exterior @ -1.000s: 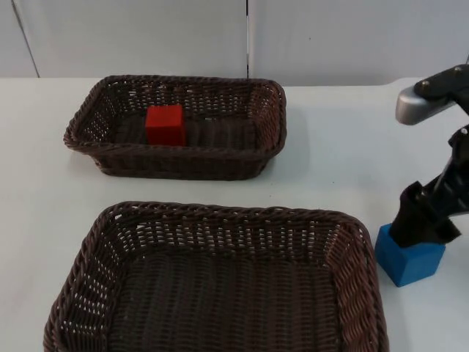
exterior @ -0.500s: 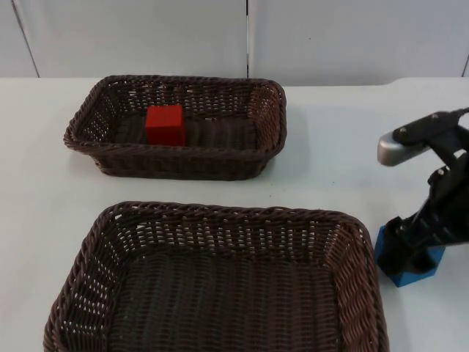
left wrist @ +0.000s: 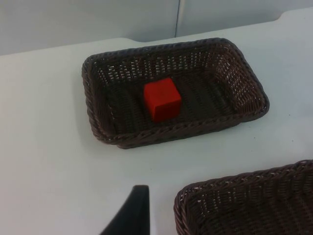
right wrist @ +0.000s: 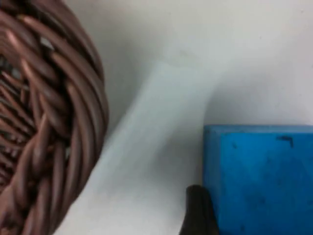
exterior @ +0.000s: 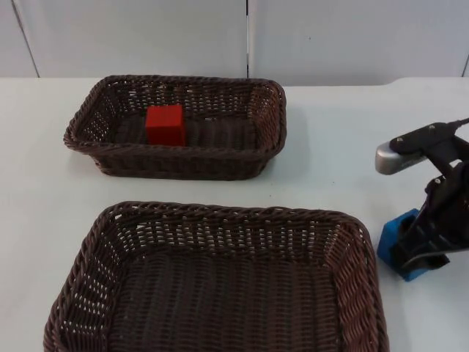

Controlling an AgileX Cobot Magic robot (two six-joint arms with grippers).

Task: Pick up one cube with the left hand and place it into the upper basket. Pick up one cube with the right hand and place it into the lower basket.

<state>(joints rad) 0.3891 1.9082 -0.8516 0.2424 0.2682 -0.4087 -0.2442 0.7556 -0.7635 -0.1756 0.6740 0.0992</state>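
A blue cube sits on the white table just right of the lower basket, close to its right rim. My right gripper is down over the cube and shut on its sides, covering most of it. From the right wrist, the blue cube lies against a black fingertip, with the lower basket's rim beside it. A red cube rests inside the upper basket, left of its middle. My left gripper waits above the table, looking at the red cube in the upper basket.
The grey partition wall closes the table at the back. Bare white table lies between the two baskets and to the right of the upper one. The lower basket holds nothing.
My right gripper came down and a little left onto the blue cube and closed around it. The cube now looks slightly turned. The red cube and both baskets stayed put.
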